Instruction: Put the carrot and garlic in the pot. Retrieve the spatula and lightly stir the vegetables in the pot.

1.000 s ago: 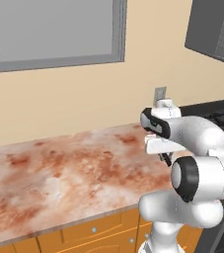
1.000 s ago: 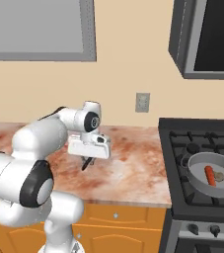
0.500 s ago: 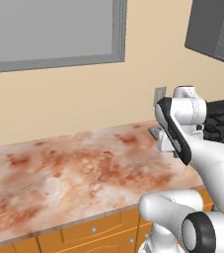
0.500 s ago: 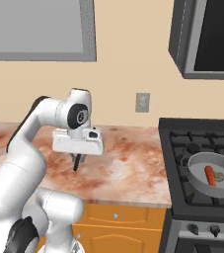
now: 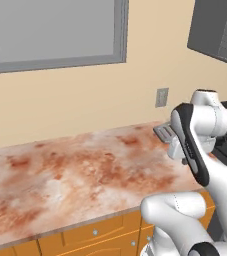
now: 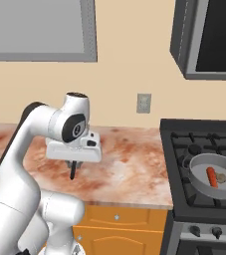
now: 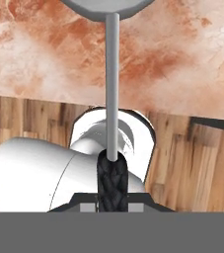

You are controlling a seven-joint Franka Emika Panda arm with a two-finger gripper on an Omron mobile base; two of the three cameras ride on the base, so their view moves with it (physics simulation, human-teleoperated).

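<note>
And here's the two-finger gripper (image 6: pixel 73 172) hanging over the marbled reddish-brown stone worktop (image 6: pixel 129 164), its jaws clamped tight on the spatula (image 7: pixel 111 99) with its thin pale shaft and dark braided grip. In the hand view that grip (image 7: pixel 111 182) sits squeezed between the jaws, the shaft runs straight up the picture, and the grey blade (image 7: pixel 106 7) is cut off at the top edge, with worktop behind it. From the left base view, the flat grey blade (image 5: pixel 164 133) pokes out beside the white arm, above the worktop, below the grey wall socket (image 5: pixel 162 97).

Over to the right base view: the shallow round grey metal pot (image 6: pixel 215 175) sits on the black stove (image 6: pixel 200 149), well apart from the gripper. Inside it lie the small orange-red carrot (image 6: pixel 211 176) and, just beside it, the tiny grey-beige garlic bulb (image 6: pixel 222 177).
</note>
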